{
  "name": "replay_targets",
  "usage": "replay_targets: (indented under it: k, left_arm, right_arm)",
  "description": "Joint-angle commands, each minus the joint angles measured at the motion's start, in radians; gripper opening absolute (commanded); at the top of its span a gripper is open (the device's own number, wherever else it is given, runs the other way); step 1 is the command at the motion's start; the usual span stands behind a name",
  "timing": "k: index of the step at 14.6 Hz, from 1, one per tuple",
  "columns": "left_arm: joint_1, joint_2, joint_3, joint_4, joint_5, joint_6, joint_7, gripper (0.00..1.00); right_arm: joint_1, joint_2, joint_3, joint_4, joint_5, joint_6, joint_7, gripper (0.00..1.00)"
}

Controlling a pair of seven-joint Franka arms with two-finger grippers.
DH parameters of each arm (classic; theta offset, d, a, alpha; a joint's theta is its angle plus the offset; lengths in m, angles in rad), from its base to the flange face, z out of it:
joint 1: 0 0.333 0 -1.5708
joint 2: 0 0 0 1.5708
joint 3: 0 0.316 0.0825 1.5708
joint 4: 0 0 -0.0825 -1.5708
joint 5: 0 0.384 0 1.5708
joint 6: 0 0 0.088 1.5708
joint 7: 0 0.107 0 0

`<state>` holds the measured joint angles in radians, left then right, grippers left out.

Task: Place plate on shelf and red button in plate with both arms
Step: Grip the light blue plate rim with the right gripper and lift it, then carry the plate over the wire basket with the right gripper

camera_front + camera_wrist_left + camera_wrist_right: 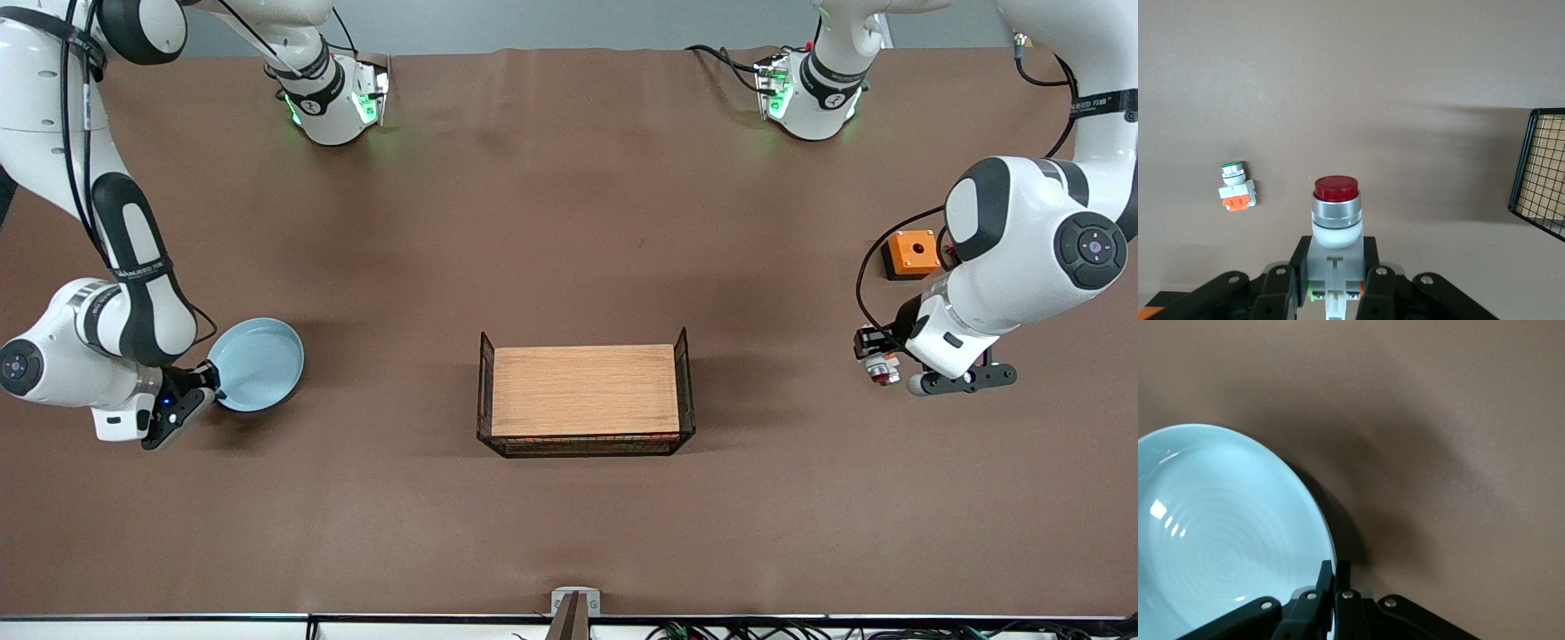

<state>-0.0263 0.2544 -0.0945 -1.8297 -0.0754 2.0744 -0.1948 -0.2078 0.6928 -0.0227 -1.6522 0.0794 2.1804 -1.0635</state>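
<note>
The pale-blue plate (258, 364) is at the right arm's end of the table, held tilted. My right gripper (206, 377) is shut on its rim; in the right wrist view the fingers (1327, 577) pinch the edge of the plate (1218, 533). My left gripper (876, 356) is shut on the red button (885, 372) at the left arm's end, above the table. In the left wrist view the red button (1336, 210) stands between the jaws of the left gripper (1335, 267), its dark red cap pointing away.
A wire rack with a wooden top (584, 389) stands mid-table; its mesh end (1540, 170) shows in the left wrist view. An orange square box with a hole (910, 252) sits near the left arm. A similar white-orange button with a green cap (1236, 187) lies on the table.
</note>
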Motion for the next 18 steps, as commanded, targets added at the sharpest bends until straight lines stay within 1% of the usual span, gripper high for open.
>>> replay_targets:
  k: [1,5,9,10,12,13,15,16,18]
  left_arm:
    - [-0.003,-0.01,-0.001,0.007,-0.012,-0.023,-0.006,0.35]
    - [-0.003,-0.009,-0.001,0.006,-0.012,-0.023,-0.006,0.35]
    - [-0.003,-0.003,-0.001,0.006,-0.012,-0.023,-0.008,0.35]
    - [-0.003,-0.001,-0.001,0.004,-0.012,-0.023,-0.008,0.34]
    - [-0.003,0.0,-0.001,0.003,-0.012,-0.023,-0.009,0.35]
    - [-0.003,0.0,-0.001,0.003,-0.012,-0.023,-0.009,0.34]
    - [-0.003,0.0,-0.001,0.003,-0.012,-0.023,-0.009,0.35]
    - [-0.003,0.0,-0.001,0.003,-0.012,-0.023,-0.009,0.34]
    - [-0.003,0.0,-0.001,0.001,-0.012,-0.023,-0.009,0.35]
  right_arm:
    - [-0.01,-0.05,0.01,0.034,0.01,-0.129,0.077,0.0]
    - [-0.005,-0.113,0.01,0.098,0.01,-0.325,0.193,0.0]
    - [-0.002,-0.131,0.013,0.222,0.013,-0.614,0.324,0.0]
    - [0.001,-0.148,0.015,0.244,0.013,-0.663,0.362,0.0]
    - [0.031,-0.206,0.015,0.25,0.019,-0.732,0.472,0.0]
    - [0.045,-0.231,0.015,0.25,0.04,-0.789,0.549,0.0]
    - [0.054,-0.262,0.013,0.252,0.118,-0.881,0.736,0.0]
    - [0.057,-0.271,0.015,0.252,0.15,-0.908,0.811,0.0]
    - [0.092,-0.295,0.015,0.252,0.164,-0.919,0.894,0.0]
